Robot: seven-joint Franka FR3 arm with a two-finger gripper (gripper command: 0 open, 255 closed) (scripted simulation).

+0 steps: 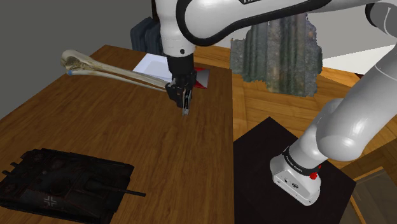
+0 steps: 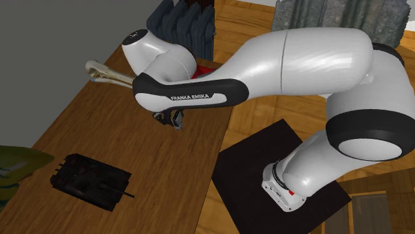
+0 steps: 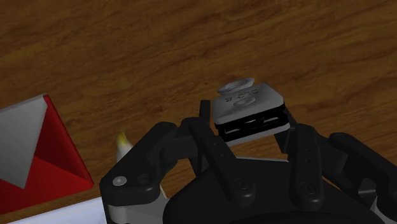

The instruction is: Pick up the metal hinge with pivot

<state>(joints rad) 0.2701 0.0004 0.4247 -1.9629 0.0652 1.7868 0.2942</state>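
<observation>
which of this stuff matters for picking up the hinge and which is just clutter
For the job: grey hinge, clasped in the gripper.
Just lying about: long bone, black tank model, red and white block.

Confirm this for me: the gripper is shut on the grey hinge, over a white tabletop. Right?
Not quite: the tabletop is brown wood, not white, as the wrist view shows. The gripper is indeed shut on the grey hinge over it.
</observation>
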